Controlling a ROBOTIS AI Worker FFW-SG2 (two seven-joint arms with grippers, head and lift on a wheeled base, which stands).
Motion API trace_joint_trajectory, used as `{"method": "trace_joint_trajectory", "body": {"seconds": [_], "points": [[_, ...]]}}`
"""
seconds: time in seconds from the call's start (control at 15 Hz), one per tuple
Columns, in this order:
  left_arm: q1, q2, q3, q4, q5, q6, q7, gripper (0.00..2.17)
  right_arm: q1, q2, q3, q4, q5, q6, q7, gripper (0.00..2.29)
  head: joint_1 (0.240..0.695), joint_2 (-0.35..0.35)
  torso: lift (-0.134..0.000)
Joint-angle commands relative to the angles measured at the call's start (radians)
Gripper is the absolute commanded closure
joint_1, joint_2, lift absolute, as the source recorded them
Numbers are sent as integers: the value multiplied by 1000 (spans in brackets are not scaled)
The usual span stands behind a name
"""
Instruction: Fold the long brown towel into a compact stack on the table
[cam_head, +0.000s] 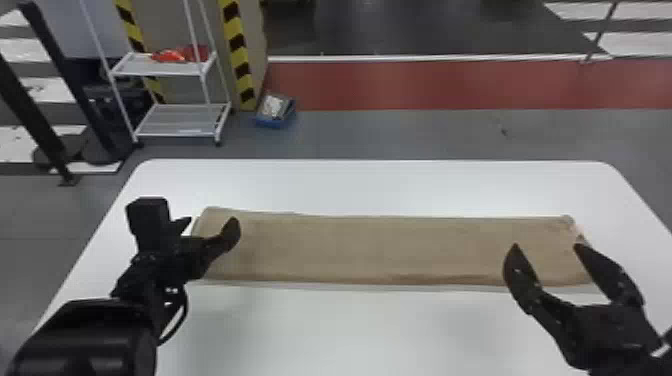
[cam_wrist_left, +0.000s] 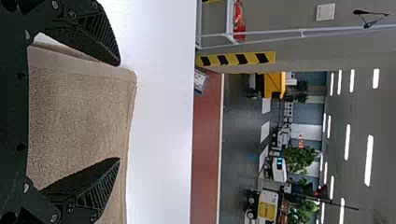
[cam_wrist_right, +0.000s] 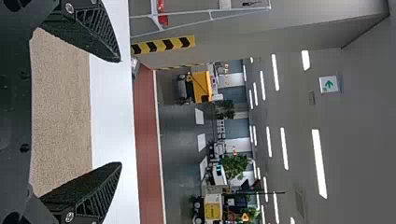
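While L gripper (cam_head: 210, 225), fingers spread & released, is at its L end, the brown towel (cam_head: 380, 245) lies flat w/ long axis L–R across the table (cam_head: 350, 185). R gripper (cam_head: 547, 245), also unclenched, is nr the R end.

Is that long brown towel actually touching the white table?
Touching: the head view shows the brown towel lying flat along the white table.

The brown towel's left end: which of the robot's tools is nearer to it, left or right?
Left. The left tool is at the towel's left end; the right tool is near the opposite end, most of the towel's length away.
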Motion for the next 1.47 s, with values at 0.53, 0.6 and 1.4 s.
{"method": "trace_joint_trajectory", "body": {"seconds": [0.53,0.6,1.4], "points": [[-4,10,33,42,-25,109,-5,282,0,-2,13,1,-9,0,2,97,695,93,-112],[-3,10,32,35,-25,112,-5,336,0,-3,13,1,-11,0,2,97,695,95,-112],[100,-13,-50,-281,-37,195,101,2034,-3,-20,2,0,-37,0,2,97,695,77,-112]]}}
